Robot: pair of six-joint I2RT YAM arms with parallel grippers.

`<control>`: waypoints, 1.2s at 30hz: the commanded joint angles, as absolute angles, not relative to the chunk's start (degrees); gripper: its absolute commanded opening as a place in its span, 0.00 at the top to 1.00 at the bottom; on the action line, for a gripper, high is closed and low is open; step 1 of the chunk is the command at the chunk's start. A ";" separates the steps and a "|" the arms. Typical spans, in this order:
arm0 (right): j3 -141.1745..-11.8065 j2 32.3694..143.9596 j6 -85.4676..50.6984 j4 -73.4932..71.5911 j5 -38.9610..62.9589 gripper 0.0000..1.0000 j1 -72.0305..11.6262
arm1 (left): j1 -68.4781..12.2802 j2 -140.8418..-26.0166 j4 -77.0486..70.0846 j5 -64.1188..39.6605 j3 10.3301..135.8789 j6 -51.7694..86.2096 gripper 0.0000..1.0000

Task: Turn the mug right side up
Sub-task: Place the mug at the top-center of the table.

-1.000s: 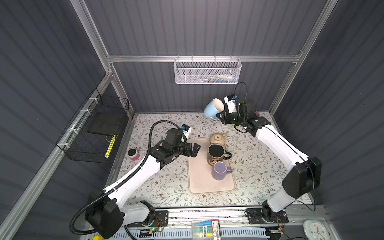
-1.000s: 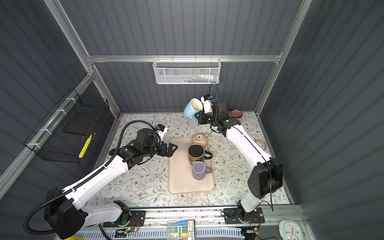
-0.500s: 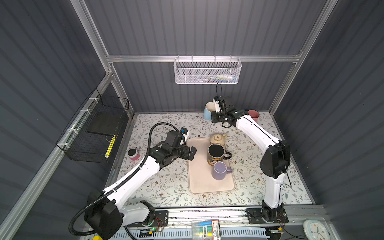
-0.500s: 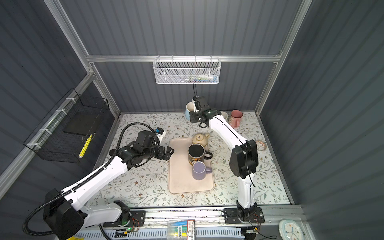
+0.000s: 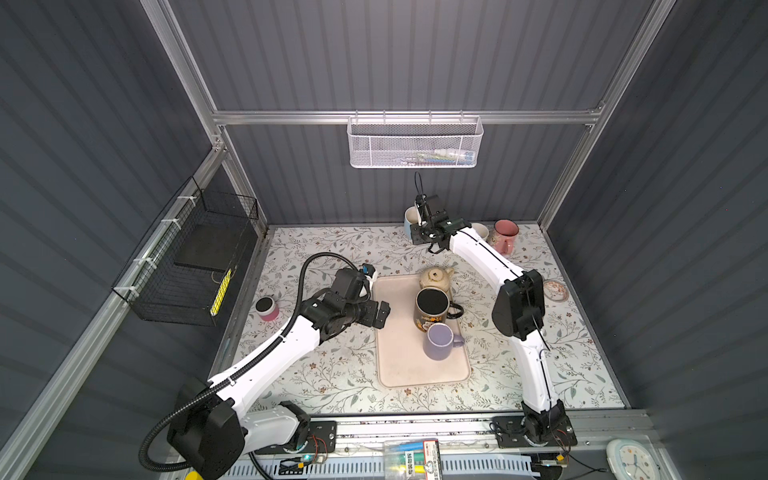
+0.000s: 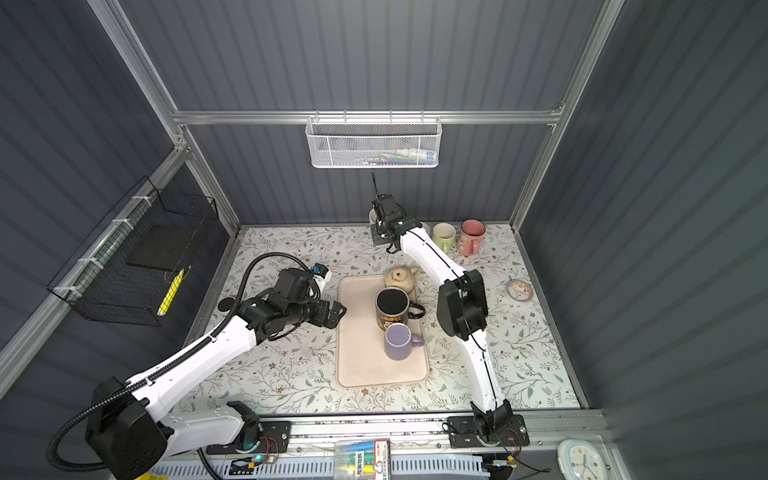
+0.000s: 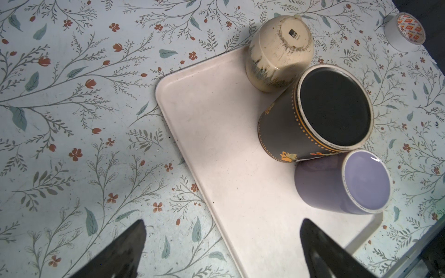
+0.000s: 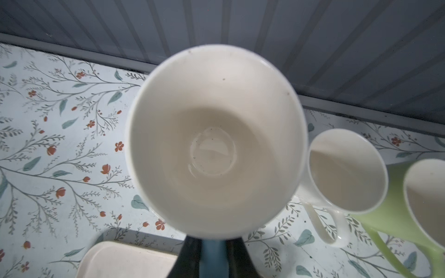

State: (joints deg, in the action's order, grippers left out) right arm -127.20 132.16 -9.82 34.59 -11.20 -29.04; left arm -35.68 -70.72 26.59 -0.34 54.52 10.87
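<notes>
Here, in both top views, the right gripper (image 5: 420,227) reaches to the far edge of the table (image 5: 332,374). It is closed on the blue mug (image 5: 410,217), which stands mouth-up close to the back wall, left of the green mug (image 6: 443,235) and the pink mug (image 5: 505,235). A second ago this mug was carried higher and lay tipped on its side; it has since been swung upright and lowered. Whether its base touches the table cannot be told. The left gripper (image 5: 376,316) hovers, jaws wide and empty, at the left edge of the tray (image 5: 399,357).

In the left wrist view, the dark fingers (image 7: 125,245) stand far apart with nothing between them. On the tray's far right part sit three mugs; the cream mug (image 7: 279,53) shows its labelled base upward.

In the right wrist view, the blue mug (image 8: 216,144) opens straight toward the camera, its white inside bare, its blue handle pinched between the jaws. A white mug (image 8: 344,168) stands just beside it on the right.

Judged from this, the turning itself is done; setting the mug down and releasing it remain.
</notes>
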 commanded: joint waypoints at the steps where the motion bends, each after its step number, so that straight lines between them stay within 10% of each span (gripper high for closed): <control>1: -132.39 133.71 -8.62 33.00 -14.45 1.00 -29.05 | -35.60 -70.17 27.14 -0.34 53.40 9.35 0.00; 36: -140.10 145.46 -9.49 35.77 -12.92 0.90 -25.55 | -35.60 -72.60 27.24 -1.58 54.23 8.84 0.00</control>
State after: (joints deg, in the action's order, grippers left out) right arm -137.71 146.02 -9.61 38.59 -12.16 -25.96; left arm -35.68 -71.92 26.57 -0.62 54.02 10.00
